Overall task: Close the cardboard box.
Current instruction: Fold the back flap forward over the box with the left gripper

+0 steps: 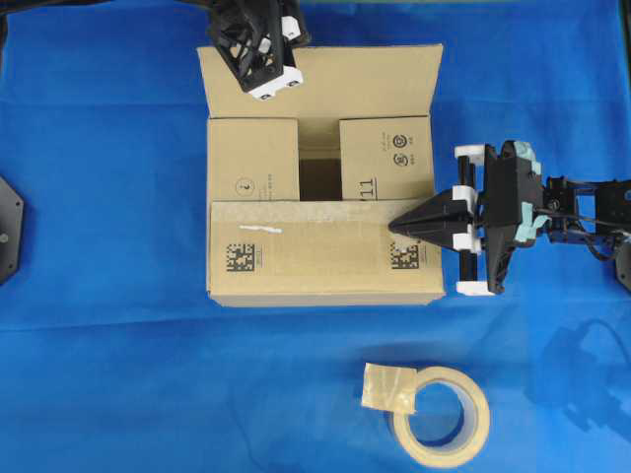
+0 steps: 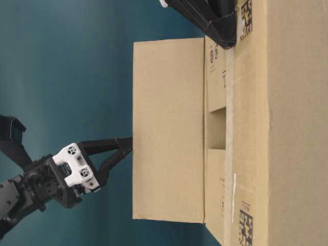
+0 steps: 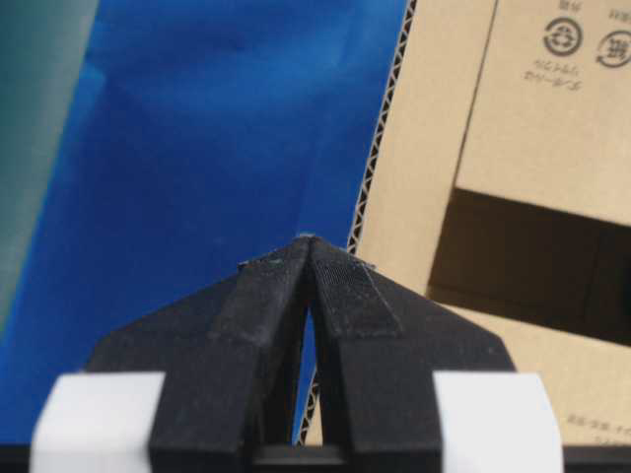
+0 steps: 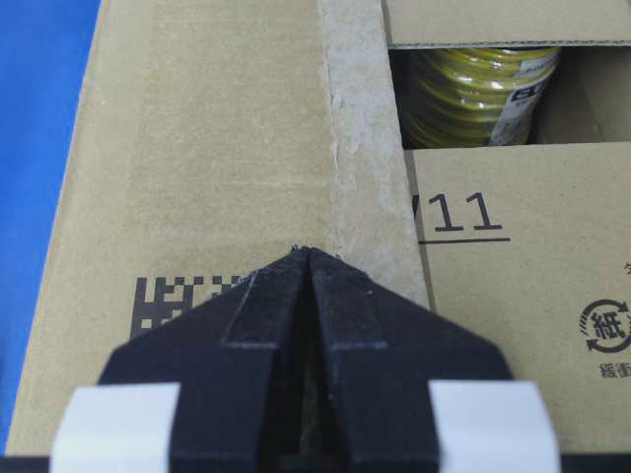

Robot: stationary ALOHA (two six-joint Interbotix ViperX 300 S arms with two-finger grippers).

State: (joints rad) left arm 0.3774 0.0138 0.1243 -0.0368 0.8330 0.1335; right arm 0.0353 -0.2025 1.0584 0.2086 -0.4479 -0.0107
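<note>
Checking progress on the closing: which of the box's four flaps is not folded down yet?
The far long flap of the cardboard box, beside the left gripper. It stands open; both short flaps and the near long flap lie flat.

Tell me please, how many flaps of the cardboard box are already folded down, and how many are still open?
3 down, 1 open. Folded: the near long flap, and two short flaps, left and right. Open: the far long flap, beside the left gripper.

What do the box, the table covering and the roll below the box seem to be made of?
Cardboard box: matte brown corrugated card; fluting shows along a flap edge. Table covering: blue, probably cloth, softly creased. Tape roll: beige, papery, likely masking tape.
</note>
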